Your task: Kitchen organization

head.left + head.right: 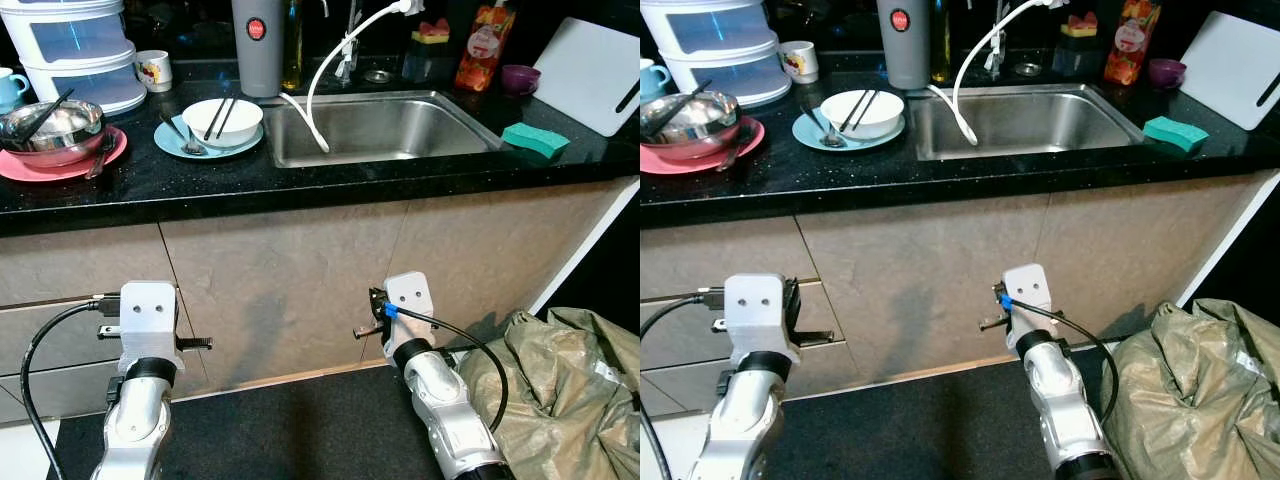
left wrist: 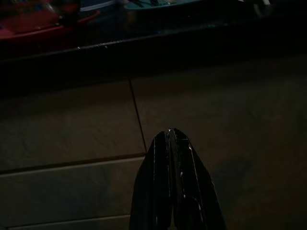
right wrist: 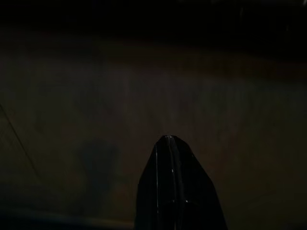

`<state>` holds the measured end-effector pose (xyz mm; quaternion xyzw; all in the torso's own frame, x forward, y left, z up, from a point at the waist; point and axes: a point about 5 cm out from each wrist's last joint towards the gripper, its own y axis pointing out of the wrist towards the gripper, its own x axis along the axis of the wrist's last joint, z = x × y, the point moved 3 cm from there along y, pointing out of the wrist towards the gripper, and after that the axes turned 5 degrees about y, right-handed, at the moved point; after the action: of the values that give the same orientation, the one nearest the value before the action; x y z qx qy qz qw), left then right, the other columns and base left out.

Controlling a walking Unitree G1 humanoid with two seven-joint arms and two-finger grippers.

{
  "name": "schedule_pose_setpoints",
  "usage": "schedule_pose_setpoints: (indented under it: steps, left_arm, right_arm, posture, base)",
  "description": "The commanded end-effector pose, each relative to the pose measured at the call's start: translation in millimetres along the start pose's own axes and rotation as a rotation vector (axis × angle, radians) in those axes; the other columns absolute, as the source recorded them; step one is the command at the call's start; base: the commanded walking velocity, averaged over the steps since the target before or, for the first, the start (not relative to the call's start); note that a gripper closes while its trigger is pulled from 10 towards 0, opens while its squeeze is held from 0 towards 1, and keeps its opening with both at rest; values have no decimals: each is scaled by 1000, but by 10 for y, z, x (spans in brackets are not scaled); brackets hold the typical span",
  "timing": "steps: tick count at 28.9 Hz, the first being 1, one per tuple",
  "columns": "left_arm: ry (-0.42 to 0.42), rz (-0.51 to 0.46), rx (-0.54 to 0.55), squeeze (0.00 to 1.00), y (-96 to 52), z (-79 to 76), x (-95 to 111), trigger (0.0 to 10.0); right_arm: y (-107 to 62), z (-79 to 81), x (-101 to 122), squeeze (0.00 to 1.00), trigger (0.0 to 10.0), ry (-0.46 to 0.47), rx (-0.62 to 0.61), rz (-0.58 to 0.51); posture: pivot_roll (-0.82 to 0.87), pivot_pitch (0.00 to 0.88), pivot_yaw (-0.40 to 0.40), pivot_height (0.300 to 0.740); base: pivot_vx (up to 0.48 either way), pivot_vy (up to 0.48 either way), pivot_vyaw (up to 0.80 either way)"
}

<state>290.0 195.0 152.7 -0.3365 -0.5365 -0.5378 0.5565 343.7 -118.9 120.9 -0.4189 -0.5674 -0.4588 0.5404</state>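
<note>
While both arms are held low before the cabinet front (image 1: 280, 290), nothing on the worktop is being touched. The left gripper (image 2: 171, 139) is seen in its wrist view with the two black fingers pressed together and empty, aimed at the cabinet panels below the counter edge. The right gripper (image 3: 168, 143) is likewise closed on nothing in its dark wrist view, facing the same panels. A crumpled olive bag (image 1: 560, 390) lies on the floor beside the right arm.

On the black counter (image 1: 330, 180) the dishes are judged to be the task's things, and none is yet gathered or put away; the work is judged to be at its start. Nearest the left edge, a pink plate (image 1: 40, 167) carries a steel bowl (image 1: 55, 130) with dark utensils lying in it. Just beside it, a light blue plate (image 1: 175, 143) holds a white bowl (image 1: 222, 120) with chopsticks resting across it and a spoon (image 1: 185, 140) on the plate. The sink (image 1: 375, 125) is noted as empty, with a white hose (image 1: 325, 75) hanging into it. A green sponge (image 1: 535, 138) lies at the sink's right.

Farther back stand a stacked plastic drawer unit (image 1: 75, 45), a mug (image 1: 153, 70), a grey canister (image 1: 257, 45), an orange bottle (image 1: 485, 45), a purple cup (image 1: 520, 78) and a white cutting board (image 1: 595, 75).
</note>
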Motion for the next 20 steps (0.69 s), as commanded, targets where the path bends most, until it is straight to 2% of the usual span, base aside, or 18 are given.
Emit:
schedule_pose_setpoints:
  steps: [1,10,13,16,19,20]
  left_arm:
    - [8,-20,19,0,49,44,62,10000]
    - [2,-33,-7,0,89,-11,102,10000]
    - [2,-37,-22,0,90,-41,116,10000]
    - [15,-45,-47,0,85,-56,169,10000]
    - [38,-53,-49,0,52,18,221,10000]
    - [57,-50,-37,0,27,97,226,10000]
  right_arm:
    - [0,-3,131,0,10000,58,8,-67]
    - [15,-53,76,0,10000,32,-12,-35]
    - [13,-63,72,0,10000,38,-22,-38]
    - [24,-52,23,0,10000,86,-39,-37]
    - [64,48,-42,0,10000,125,-30,-27]
    - [108,144,-53,0,10000,140,-13,-25]
  posture:
    - [-1,127,-35,740]
    - [6,112,-26,740]
    - [25,105,-12,740]
    - [93,101,-3,740]
    - [154,95,-5,740]
    - [173,94,-10,740]
  base:
    - [0,0,0]
    - [0,0,0]
    - [0,0,0]
    - [0,0,0]
    - [0,0,0]
    - [0,0,0]
